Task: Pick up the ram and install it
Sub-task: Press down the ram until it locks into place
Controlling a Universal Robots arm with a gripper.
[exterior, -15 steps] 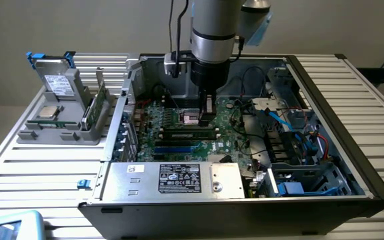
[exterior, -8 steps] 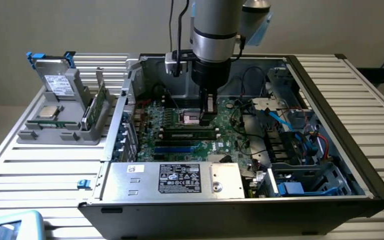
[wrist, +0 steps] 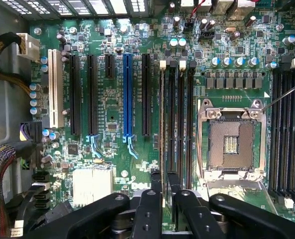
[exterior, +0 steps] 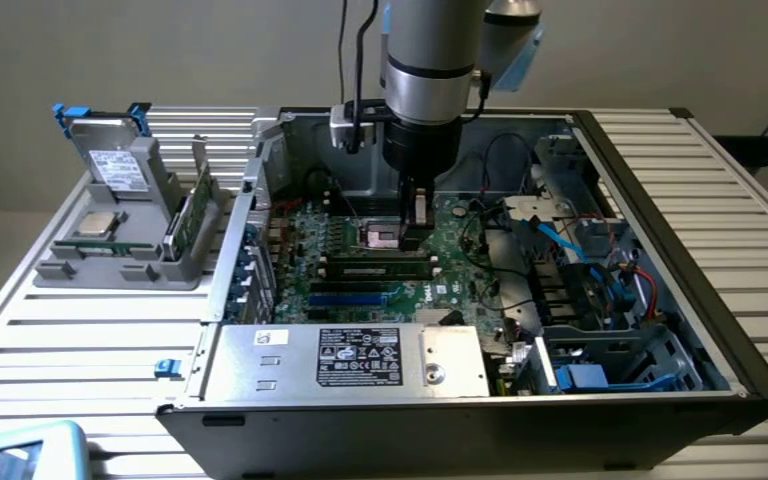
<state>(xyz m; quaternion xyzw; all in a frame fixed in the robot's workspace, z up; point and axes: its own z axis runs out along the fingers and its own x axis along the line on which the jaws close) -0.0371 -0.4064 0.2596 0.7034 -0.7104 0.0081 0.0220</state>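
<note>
gripper [exterior: 418, 232] [wrist: 164, 177]: low inside the open computer case [exterior: 491, 430], over the motherboard [wrist: 112, 124].
jaws: drawn narrow; you cannot tell whether they pinch the ram.
ram [wrist: 162, 119]: thin edge-on strip running straight out from the jaw gap along a memory slot; near end hidden under the jaws, chips not visible to you.
processor socket [wrist: 231, 142]: just beside the jaws.

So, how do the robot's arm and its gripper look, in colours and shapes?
The arm is a thick round tube, silver-grey above and black below, with a pale blue cap on the joint beside it. A thin black cable runs down along it. The gripper is matte black, built of flat jointed bars with round pivot pins.
</note>
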